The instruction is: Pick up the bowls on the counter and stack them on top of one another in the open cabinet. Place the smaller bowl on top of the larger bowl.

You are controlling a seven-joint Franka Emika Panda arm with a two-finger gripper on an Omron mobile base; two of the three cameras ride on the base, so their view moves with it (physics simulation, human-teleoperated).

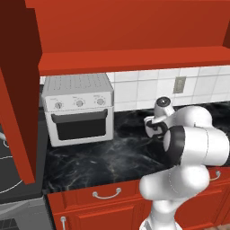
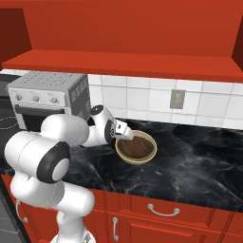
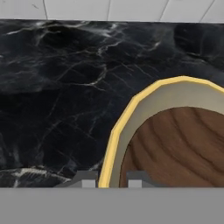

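Pincer on the bowl rim

My pincer straddles the larger bowl's yellow rim on the table, clamping it; brown wood-grain shows inside.

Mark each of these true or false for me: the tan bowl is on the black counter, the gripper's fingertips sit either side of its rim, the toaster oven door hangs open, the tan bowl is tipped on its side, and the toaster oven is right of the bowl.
1. The tan bowl stands on the black counter. True.
2. The gripper has one fingertip outside the bowl's rim and one inside. True.
3. The toaster oven door hangs open. False: it is closed.
4. The tan bowl is tipped on its side. False: it sits upright, mouth up.
5. The toaster oven is right of the bowl. False: it stands to the left in both base views.
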